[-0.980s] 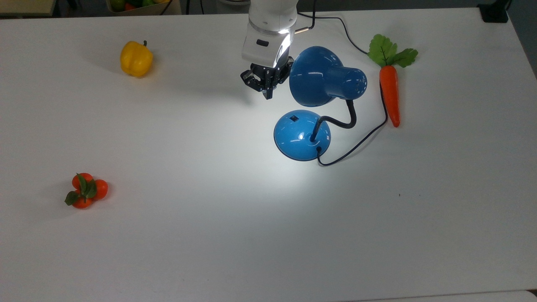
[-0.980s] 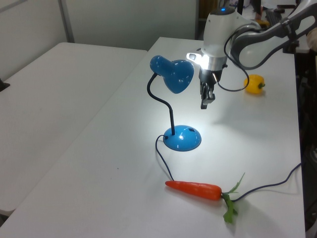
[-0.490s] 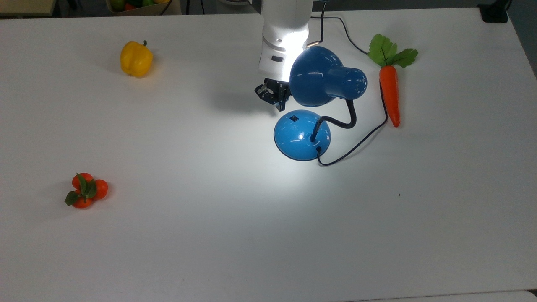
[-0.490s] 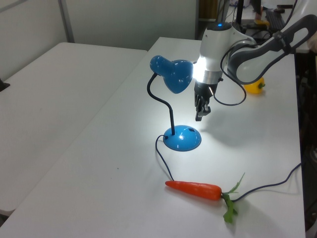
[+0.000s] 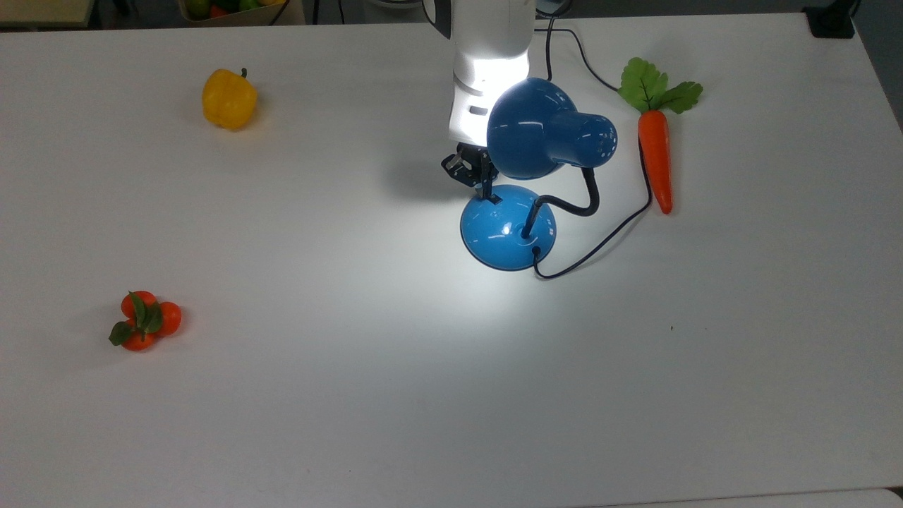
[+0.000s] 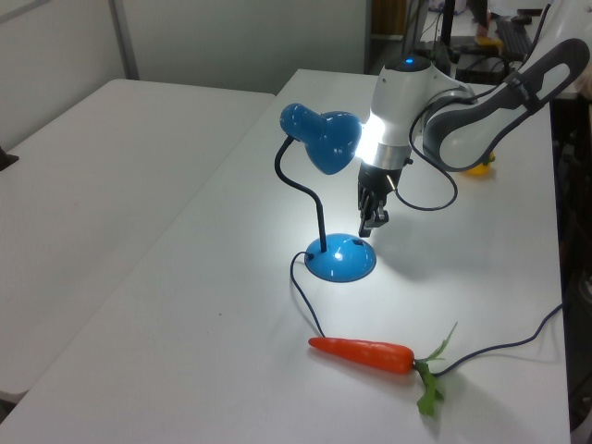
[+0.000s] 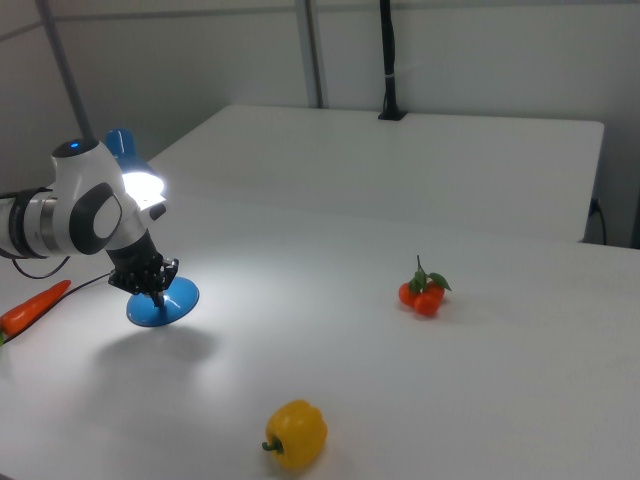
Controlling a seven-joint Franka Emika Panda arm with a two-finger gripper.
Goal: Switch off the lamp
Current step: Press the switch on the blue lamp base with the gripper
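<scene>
The glossy blue lamp stands lit, throwing a bright pool on the white table. Its bell shade (image 5: 543, 130) (image 6: 324, 139) hangs over its round domed base (image 5: 504, 229) (image 6: 342, 261) (image 7: 165, 305) on a black bendy neck (image 5: 578, 204). My gripper (image 5: 487, 192) (image 6: 372, 225) (image 7: 157, 292) points straight down, shut, its tip at the base's far edge where the small dark switch sits. The tip covers the switch. The white wrist sits right beside the shade.
The lamp's black cord (image 5: 600, 243) loops from the base toward the table's back edge. A toy carrot (image 5: 656, 159) (image 6: 361, 353) lies beside the cord. A yellow pepper (image 5: 228, 99) (image 7: 296, 435) and a cluster of small orange fruits (image 5: 144, 321) (image 7: 424, 292) lie farther off.
The gripper has moved from beside the shade toward the top view's right and down, arriving on the base's switch spot. The lamp stays lit and has not shifted.
</scene>
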